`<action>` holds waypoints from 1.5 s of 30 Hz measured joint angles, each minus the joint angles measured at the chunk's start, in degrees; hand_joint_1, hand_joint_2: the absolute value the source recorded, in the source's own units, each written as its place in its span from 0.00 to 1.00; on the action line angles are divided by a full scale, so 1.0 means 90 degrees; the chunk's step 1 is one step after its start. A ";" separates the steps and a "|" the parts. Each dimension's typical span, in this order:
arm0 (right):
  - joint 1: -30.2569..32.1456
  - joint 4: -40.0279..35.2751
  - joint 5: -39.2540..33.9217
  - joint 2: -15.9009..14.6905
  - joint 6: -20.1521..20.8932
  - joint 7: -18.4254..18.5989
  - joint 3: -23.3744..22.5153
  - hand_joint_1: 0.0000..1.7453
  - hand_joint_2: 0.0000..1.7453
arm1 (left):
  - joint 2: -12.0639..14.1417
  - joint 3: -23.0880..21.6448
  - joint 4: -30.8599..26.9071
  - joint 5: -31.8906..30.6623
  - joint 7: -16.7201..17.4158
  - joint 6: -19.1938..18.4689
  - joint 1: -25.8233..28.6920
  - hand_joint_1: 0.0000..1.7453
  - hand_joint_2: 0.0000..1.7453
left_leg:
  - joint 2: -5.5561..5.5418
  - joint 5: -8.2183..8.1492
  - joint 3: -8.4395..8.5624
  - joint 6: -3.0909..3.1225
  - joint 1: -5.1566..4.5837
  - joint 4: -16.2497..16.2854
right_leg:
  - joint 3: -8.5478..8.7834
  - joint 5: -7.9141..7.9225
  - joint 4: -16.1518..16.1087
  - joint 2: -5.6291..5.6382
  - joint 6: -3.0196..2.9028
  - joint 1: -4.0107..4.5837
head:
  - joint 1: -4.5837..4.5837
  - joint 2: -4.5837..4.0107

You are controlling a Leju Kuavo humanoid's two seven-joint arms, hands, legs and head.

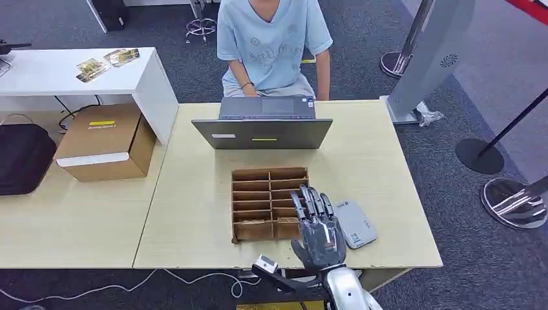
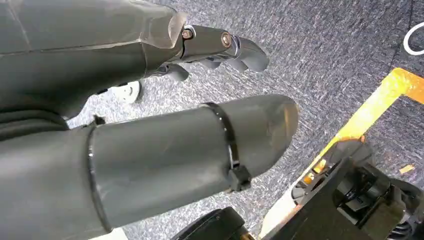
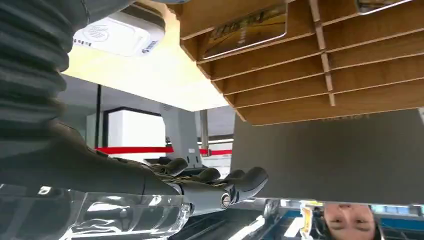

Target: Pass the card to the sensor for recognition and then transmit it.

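A brown cardboard slotted box (image 1: 270, 203) stands on the wooden table in front of me. In the right wrist view a printed card (image 3: 245, 30) stands in one of the slots of the box (image 3: 310, 75). The grey card sensor (image 1: 354, 223) lies flat just right of the box, and it appears again as the sensor (image 3: 117, 35) beyond the box's end. My right hand (image 1: 318, 229) hovers over the box's near right corner with fingers (image 3: 220, 182) stretched out and apart, holding nothing. My left hand (image 2: 125, 55) hangs over the carpet, fingers apart and empty.
An open grey laptop (image 1: 262, 126) stands behind the box, with a person in a light blue shirt (image 1: 271, 39) seated beyond it. A cardboard carton (image 1: 106, 142) and a black bag (image 1: 22, 158) sit on the table to the left. Two loose cards (image 1: 106, 62) lie on a white desk.
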 joint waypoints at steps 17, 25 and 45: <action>0.0215 0.0170 -0.0002 0.0039 0.0306 0.0260 -0.0085 0.00 1.00 | -0.0167 0.0160 -0.0029 0.0087 0.0017 0.0087 -0.0008 0.00 0.00 | 0.0001 0.0000 0.0000 0.0000 -0.0001 0.0000 | -0.0002 0.0000 -0.0002 0.0001 0.0000 -0.0001 | 0.0002 0.0000; 0.0387 -0.0020 0.0000 0.0036 0.0389 0.0488 -0.0131 0.00 1.00 | -0.0245 0.0165 -0.0051 0.0260 0.0075 0.0136 -0.0010 0.00 0.00 | 0.0001 0.0000 0.0001 0.0000 0.0000 0.0000 | -0.0002 0.0000 -0.0001 0.0001 0.0000 0.0000 | 0.0002 0.0000; 0.0246 0.0138 0.0000 0.0189 0.0255 0.0231 -0.0136 0.00 1.00 | -0.0391 0.0796 -0.0051 0.1340 0.0002 0.0629 0.0021 0.00 0.00 | 0.0001 0.0000 -0.0001 0.0000 0.0000 0.0000 | -0.0002 0.0000 0.0000 0.0001 0.0000 0.0000 | 0.0000 0.0000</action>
